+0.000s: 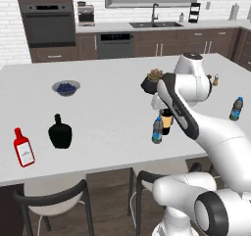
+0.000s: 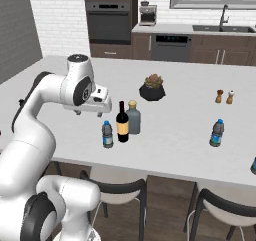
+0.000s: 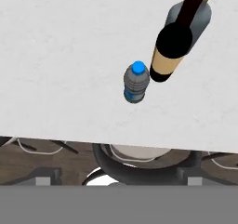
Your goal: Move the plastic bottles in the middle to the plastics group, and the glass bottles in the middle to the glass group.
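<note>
Looking over from the left base view: white counter [image 1: 108, 112], with a small water bottle [image 1: 157, 130] near its front edge and a wine bottle [image 1: 166, 122] just behind it, half hidden by the arm. Far left, black flask [image 1: 60, 132] beside red bottle [image 1: 22, 148]. Far right, second water bottle [image 1: 236, 108], well apart from the middle group. Further back, bowl of blueberries [image 1: 66, 87] and potted plant [image 1: 153, 81].

From the right base view: gripper [image 2: 93, 112] hanging above and left of the small water bottle, touching nothing; fingers too small to judge, so cannot tell whether spread or closed. Standing upright in a tight cluster: small water bottle, wine bottle, grey bottle [image 2: 133, 118]. Second water bottle alone to the right, two shakers [image 2: 224, 96] behind it.

From the hand view: looking straight down on the blue cap of the small water bottle, wine bottle close by, grey bottle just past that, stool [image 3: 139, 165] under the counter edge.
</note>
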Available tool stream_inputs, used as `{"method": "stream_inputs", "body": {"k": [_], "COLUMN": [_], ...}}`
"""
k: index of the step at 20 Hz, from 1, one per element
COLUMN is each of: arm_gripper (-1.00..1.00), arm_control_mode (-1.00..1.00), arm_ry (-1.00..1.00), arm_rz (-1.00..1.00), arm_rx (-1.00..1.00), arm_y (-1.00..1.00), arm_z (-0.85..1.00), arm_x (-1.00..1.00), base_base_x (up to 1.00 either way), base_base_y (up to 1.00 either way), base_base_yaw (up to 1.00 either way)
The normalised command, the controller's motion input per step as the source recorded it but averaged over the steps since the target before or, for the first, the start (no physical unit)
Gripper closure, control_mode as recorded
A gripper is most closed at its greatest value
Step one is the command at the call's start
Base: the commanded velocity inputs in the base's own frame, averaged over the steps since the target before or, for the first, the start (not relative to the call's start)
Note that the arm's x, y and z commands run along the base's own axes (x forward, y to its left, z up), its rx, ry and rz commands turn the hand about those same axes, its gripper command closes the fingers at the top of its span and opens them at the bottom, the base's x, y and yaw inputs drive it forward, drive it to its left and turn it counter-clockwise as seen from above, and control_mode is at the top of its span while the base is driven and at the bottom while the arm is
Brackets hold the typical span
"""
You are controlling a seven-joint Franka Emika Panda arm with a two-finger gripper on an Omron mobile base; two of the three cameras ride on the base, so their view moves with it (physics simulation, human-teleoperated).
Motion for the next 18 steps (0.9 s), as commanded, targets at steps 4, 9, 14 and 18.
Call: {"method": "stream_inputs", "body": {"k": [4,9,14,18], "arm_gripper": [-1.00,-1.00,-1.00,-1.00], "arm_control_mode": [-1.00,-1.00,-1.00,-1.00], "arm_ry": [0.00,0.00,0.00,0.00], "arm_rz": [-0.01,-0.09,-0.18,-0.17], "arm_rx": [0.00,0.00,0.00,0.00], "arm_y": [0.00,0.00,0.00,0.00], "arm_z": [-0.35,-0.36,-0.19,-0.21], "arm_x": [0.04,0.24,0.28,0.34], "base_base_x": [0.00,0.00,0.00,0.00], "base_base_y": [0.00,0.00,0.00,0.00], "base_base_yaw": [0.00,0.00,0.00,0.00]}}
